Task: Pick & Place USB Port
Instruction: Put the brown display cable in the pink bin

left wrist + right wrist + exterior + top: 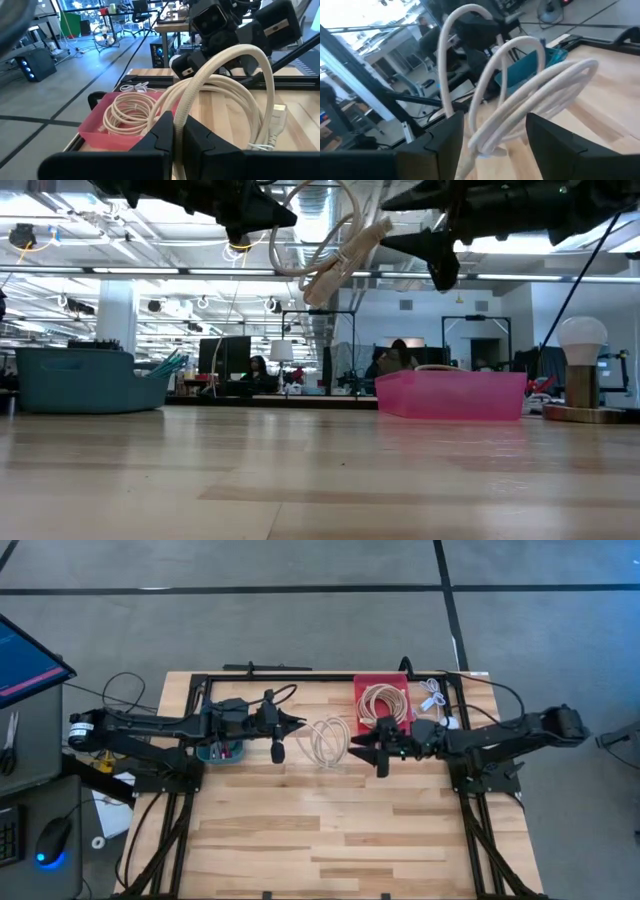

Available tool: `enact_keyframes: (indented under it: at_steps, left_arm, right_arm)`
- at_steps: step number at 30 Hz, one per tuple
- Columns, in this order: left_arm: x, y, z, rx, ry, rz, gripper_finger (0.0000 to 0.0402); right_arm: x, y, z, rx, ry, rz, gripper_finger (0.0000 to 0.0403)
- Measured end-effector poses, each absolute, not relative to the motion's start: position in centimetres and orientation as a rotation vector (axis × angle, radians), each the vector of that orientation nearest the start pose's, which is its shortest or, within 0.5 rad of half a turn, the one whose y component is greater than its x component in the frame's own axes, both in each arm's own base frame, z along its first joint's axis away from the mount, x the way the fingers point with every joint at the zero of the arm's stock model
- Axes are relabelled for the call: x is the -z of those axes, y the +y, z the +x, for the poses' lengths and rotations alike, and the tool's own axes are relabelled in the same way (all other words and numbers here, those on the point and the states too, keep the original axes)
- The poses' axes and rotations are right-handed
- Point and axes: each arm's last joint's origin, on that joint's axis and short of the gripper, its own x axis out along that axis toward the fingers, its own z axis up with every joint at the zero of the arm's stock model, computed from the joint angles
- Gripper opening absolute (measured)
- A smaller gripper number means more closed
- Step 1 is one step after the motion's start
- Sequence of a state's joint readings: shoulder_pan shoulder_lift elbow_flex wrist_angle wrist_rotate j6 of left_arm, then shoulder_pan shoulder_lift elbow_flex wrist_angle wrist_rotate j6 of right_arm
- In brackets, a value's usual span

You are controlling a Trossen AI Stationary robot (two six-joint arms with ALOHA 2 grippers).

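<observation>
The coiled white USB cable (329,740) hangs above the table's middle, clamped in the left gripper (296,722) — fingers pinched together on one strand. The right gripper (362,747) sits just beside the coil, fingers spread apart around it. Behind it — a pink bin (398,682) holding another coiled cable (383,703). A teal bin (85,380) stands under the left arm.

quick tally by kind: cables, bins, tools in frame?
Coiled cream USB cables: 2, one held in the air, one in the red bin
Plastic bins: 2, red, teal
Tools: 2, left tool shut on the hanging cable, right tool open
Total: 6
</observation>
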State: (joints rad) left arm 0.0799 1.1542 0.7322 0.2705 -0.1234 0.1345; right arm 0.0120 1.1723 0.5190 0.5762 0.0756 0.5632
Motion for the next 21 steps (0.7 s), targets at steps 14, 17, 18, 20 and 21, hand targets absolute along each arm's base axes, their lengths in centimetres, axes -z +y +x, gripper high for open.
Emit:
enact_keyframes:
  at_steps: [14,17,18,20,21]
  left_arm:
    - [-28.5,2.4,25.5,-0.195,0.166,0.138,0.0013]
    - [-28.5,2.4,25.5,-0.195,0.167,0.138,0.0013]
    - [-28.5,2.4,25.5,-0.195,0.168,0.14,0.0013]
    - [-28.5,2.4,25.5,-0.195,0.168,0.139,0.0015]
    - [-28.5,2.4,25.5,-0.194,0.167,0.135,0.0018]
  right_arm:
    - [-22.0,-1.1,26.3,0.09,0.046,0.549,0.0107]
    - [-22.0,-1.3,26.4,0.071,0.04,0.543,0.0046]
    - [-22.0,-1.3,26.4,0.064,0.038,0.538,0.0026]
    - [-22.1,-1.3,26.4,0.061,0.039,0.515,0.0013]
    - [-22.2,-1.3,26.3,0.06,0.038,0.511,0.0014]
